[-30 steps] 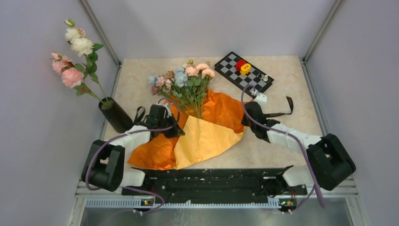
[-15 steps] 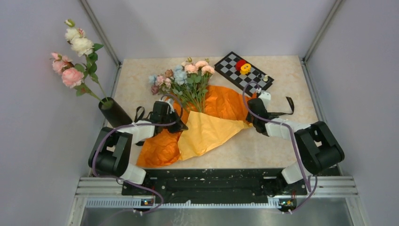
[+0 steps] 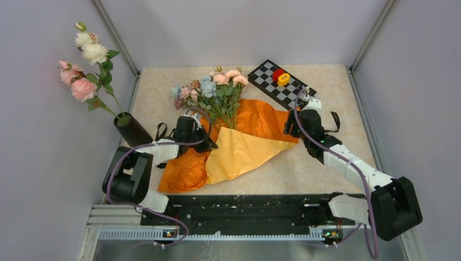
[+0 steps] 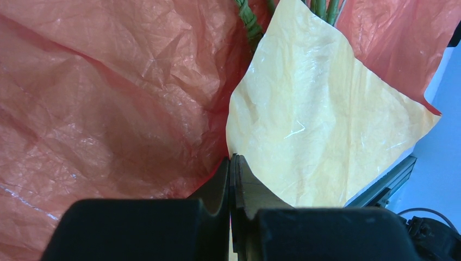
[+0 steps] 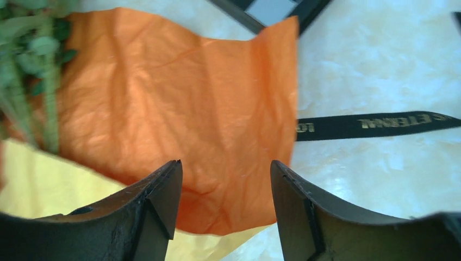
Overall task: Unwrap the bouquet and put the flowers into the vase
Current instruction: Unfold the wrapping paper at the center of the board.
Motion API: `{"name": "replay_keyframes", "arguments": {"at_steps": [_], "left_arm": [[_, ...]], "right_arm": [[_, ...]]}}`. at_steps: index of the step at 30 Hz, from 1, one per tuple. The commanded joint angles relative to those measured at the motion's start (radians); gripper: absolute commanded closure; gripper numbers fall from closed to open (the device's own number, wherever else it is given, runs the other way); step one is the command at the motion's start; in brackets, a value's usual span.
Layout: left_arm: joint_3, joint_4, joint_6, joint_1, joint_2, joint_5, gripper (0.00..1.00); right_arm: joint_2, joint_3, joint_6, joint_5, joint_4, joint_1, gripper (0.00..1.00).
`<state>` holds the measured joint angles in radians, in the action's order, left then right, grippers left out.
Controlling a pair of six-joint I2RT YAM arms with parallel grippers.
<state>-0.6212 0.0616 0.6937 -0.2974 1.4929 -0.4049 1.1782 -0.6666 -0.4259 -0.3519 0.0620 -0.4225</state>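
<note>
Shows the left gripper [image 4: 231, 168] pressed fully together, tips down at the seam between orange paper [image 4: 108, 98] and yellow sheet [image 4: 321, 125]; cannot tell whether a fold is nipped between them. Shows the right gripper [image 5: 225, 166] spread wide and holding nothing, poised above the orange paper's corner, with the black ribbon [image 5: 375, 122] lying loose on the table [image 5: 380, 54] toward three o'clock of it.

Further out, from overhead: finds both sheets laid open at the table's middle, the flowers [image 3: 209, 89] lying on them with blooms toward twelve o'clock and green stems [image 3: 228, 117] running back toward six, under the yellow flap. Places the vase [image 3: 133, 133] at nine o'clock, by the left edge, already carrying tall roses [image 3: 84, 60]; places a checkerboard [image 3: 282, 81] at one o'clock.

On handling: expect a light, floppy bunch, with thin stems likely to splay once freed and blooms soft and easy to crush; expect the crinkled paper to slide and drag along. Better to grip the stems low, where bundled together just above the yellow flap, never the heads. Watch for a narrow vase mouth partly taken up by the rose stems.
</note>
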Motion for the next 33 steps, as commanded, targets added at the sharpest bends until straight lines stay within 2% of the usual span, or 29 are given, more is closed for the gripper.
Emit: {"name": "replay_keyframes", "arguments": {"at_steps": [1, 3, 5, 10, 15, 26, 33], "left_arm": [[-0.018, 0.053, 0.005, -0.003, -0.002, -0.014, 1.0], [-0.018, 0.048, 0.005, -0.004, -0.004, -0.013, 1.0], [-0.02, 0.046, 0.006, -0.003, -0.005, -0.011, 1.0], [-0.026, 0.039, 0.005, -0.003, -0.004, -0.006, 1.0], [-0.027, 0.035, 0.007, -0.003, -0.002, -0.002, 1.0], [-0.028, 0.016, -0.003, -0.003, -0.005, 0.011, 1.0], [-0.028, 0.013, -0.004, -0.003, -0.005, 0.013, 1.0]], "right_arm": [[-0.075, -0.046, 0.05, 0.318, 0.049, -0.001, 0.41], [-0.076, -0.04, 0.037, 0.447, 0.033, -0.026, 0.45], [-0.061, -0.033, 0.01, 0.514, 0.008, -0.073, 0.48], [0.05, -0.031, -0.04, 0.584, -0.051, -0.206, 0.56], [0.144, 0.017, -0.146, 0.659, -0.152, -0.24, 0.62], [0.232, 0.066, -0.162, 0.514, -0.115, -0.223, 0.64], [0.25, 0.117, -0.18, 0.523, -0.113, -0.111, 0.64]]}}
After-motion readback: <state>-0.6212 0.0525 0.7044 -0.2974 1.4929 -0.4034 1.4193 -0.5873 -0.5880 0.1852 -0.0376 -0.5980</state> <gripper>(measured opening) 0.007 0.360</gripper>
